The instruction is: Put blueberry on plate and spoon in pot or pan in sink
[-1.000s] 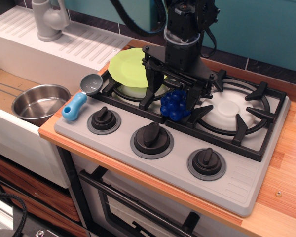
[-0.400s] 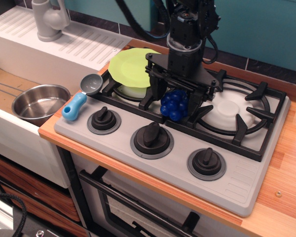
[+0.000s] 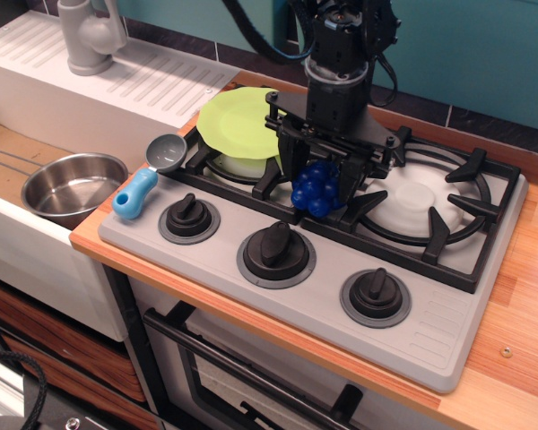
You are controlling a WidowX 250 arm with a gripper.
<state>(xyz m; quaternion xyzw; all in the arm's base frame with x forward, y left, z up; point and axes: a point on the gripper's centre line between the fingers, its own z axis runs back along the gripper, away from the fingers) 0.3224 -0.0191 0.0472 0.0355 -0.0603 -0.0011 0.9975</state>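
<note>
A black robot gripper (image 3: pixel 320 179) stands closed around the glossy deep-blue toy blueberry cluster (image 3: pixel 316 188) between the stove's two burners, apparently mid-pickup; the next move calls for carrying it left onto the round lime-green plastic plate (image 3: pixel 235 121) nearby.

My claw (image 3: pixel 322 179) is around the blueberry (image 3: pixel 315 189) between the two burners. The plate (image 3: pixel 238 122) lies just left of it, the spoon (image 3: pixel 146 176) further left, the pot (image 3: pixel 72 186) in the sink (image 3: pixel 13 235).
</note>
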